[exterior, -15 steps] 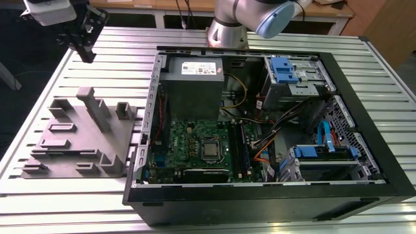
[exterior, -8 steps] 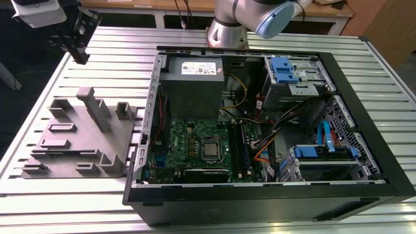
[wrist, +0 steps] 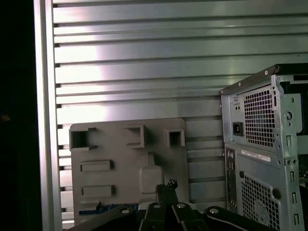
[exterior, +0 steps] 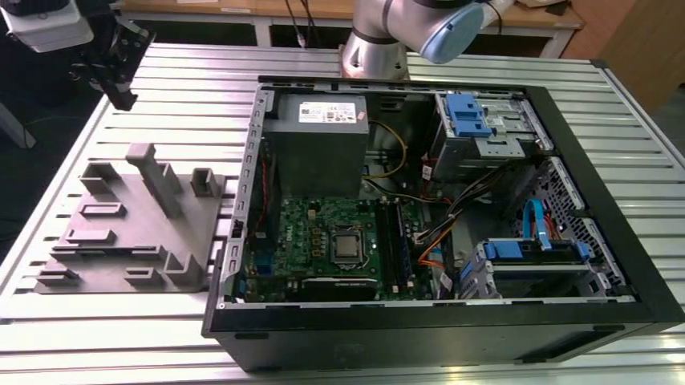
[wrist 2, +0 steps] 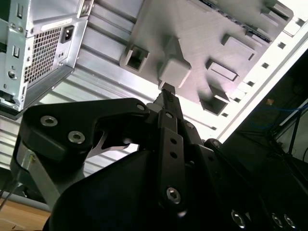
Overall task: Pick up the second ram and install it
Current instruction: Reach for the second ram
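The second ram [wrist: 94, 210] seems to be the thin blue-green strip on the grey fixture [wrist: 127, 159], though little of it shows in the first wrist view. Its long axis runs parallel to the table's slats. Whether it lies flat or stands on edge cannot be told.

The gripper [wrist 2: 167, 91] hovers over the fixture with its fingertips pressed together and nothing between them. It is well above the strip and apart from it.

The fixture rests on a slatted aluminium table [exterior: 428, 64], just beside an open computer case [exterior: 599, 265] on the exterior view's right. The case's green motherboard [exterior: 321, 241] lies face up. A wooden bench [exterior: 321, 8] stands beyond the table.
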Robot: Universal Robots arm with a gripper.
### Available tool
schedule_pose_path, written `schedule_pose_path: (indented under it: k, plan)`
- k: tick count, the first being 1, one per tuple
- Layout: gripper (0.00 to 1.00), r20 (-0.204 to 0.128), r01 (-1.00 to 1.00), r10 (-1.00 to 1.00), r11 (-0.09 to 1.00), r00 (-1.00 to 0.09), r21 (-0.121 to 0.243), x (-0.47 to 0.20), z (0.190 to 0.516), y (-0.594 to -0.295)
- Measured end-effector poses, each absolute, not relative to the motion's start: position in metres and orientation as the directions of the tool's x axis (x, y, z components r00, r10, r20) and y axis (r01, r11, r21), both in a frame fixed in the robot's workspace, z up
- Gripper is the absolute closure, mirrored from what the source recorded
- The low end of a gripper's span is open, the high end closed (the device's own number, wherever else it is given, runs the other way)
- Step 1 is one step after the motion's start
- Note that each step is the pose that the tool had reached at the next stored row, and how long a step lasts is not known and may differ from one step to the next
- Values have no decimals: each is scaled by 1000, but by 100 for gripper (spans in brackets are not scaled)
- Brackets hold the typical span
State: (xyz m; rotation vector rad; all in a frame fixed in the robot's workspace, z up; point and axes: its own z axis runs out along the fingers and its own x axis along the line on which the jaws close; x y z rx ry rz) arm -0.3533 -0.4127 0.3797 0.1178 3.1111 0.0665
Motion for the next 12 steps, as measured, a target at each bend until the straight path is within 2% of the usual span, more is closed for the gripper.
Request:
schedule_pose_path:
  k: [12]
  plan:
    - [93,-26,75,76,996,-997,44,-364,371,-425]
